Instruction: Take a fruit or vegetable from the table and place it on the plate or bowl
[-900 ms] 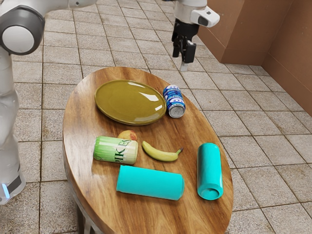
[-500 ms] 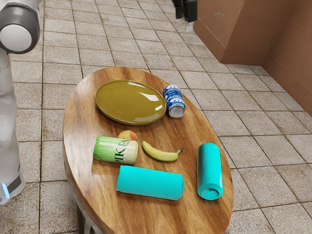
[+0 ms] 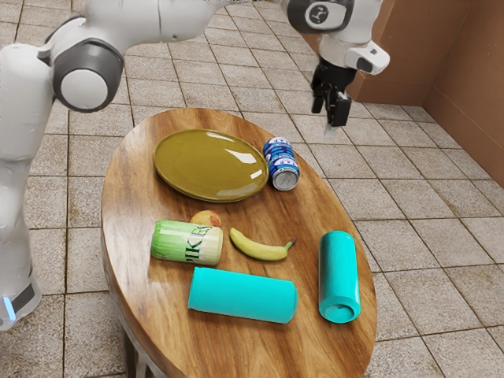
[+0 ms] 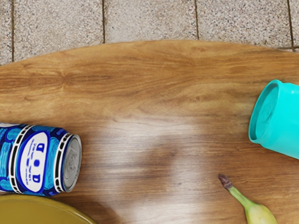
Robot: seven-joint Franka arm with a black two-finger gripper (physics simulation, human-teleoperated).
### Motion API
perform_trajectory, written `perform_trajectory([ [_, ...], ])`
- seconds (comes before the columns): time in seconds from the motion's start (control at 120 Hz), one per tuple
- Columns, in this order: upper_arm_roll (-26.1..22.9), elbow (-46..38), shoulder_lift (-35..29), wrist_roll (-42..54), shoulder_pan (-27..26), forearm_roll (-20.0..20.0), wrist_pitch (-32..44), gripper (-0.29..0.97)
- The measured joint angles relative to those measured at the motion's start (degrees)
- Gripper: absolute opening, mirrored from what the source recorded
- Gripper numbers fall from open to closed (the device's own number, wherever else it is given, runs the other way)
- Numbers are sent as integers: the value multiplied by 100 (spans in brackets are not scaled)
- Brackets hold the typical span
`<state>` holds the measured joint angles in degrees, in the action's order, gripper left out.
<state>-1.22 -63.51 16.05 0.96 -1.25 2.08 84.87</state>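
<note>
Banana (image 3: 258, 247): flat on the desk (image 3: 142, 197), in its front half; long axis across the exterior view, stem toward that view's right.
Plate (image 3: 209, 164): bare, behind the banana.
Hand (image 3: 334, 110): high, past the desk's far edge; apart or together cannot be told; banana well apart, below and nearer the camera.

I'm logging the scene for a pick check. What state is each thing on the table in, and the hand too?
Plate: upright, empty.
Blue can: on its side, beside the plate.
Green can: on its side.
Round fruit: half hidden behind the green can.
Banana: flat on the table, untouched.
Front teal cylinder: on its side.
Other teal cylinder: on its side.
Hand: in the air, holding nothing.
</note>
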Motion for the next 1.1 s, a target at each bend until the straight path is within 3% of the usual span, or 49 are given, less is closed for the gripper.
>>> perform_trajectory([
  [0.183, -6, -373, -102, 4, -71, -46, 198, 68],
  [0.358, -89, -3141, -1183, -8, -99, -63, 1259, 68],
  [0.467, -97, -4167, -1433, -13, -120, -80, 2063, 68],
  [0.75, -182, -5170, -1620, -26, -60, -202, 3363, 68],
  [1.0, -662, -5346, -1842, -32, 370, -215, 3732, 68],
  [1.1, -818, -5541, -1996, -32, 191, -216, 3778, 68],
])
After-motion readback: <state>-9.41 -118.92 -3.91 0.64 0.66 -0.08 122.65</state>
